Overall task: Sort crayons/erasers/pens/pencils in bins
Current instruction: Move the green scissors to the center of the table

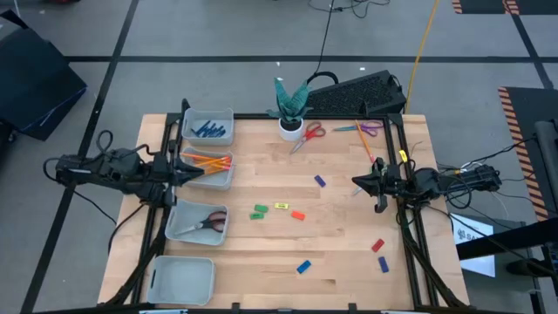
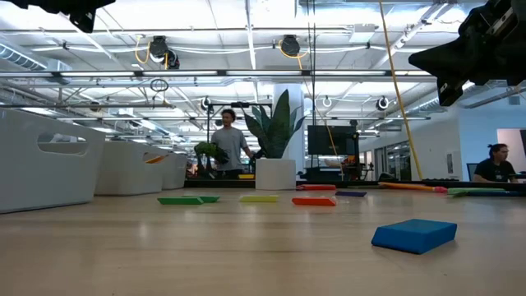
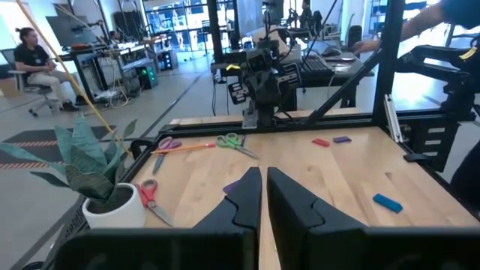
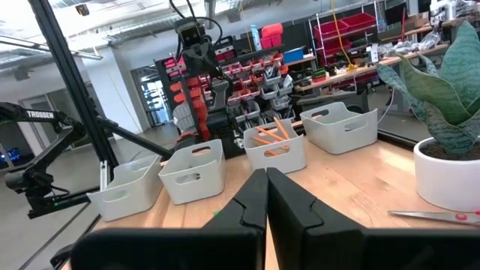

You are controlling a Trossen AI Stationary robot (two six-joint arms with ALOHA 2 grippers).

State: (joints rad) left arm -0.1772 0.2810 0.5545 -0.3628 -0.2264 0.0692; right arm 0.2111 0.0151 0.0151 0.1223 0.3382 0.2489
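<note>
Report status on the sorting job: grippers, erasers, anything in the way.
Left gripper shut, empty, over the pencil bin. Right gripper shut, empty, at the table's right side. Erasers loose on the table, unsorted. Nothing blocking them.

the table (image 1: pixel 349 253) is pale wood planks with a smooth, faintly satin finish. the bins (image 1: pixel 185 281) look like smooth matt plastic, pale grey-blue. the erasers (image 2: pixel 413 234) are matt blocks with a rubbery look. the plant pot (image 3: pixel 114 212) is smooth, glossy white. the scissors (image 3: pixel 148 196) have dull metal blades and shiny plastic handles.
</note>
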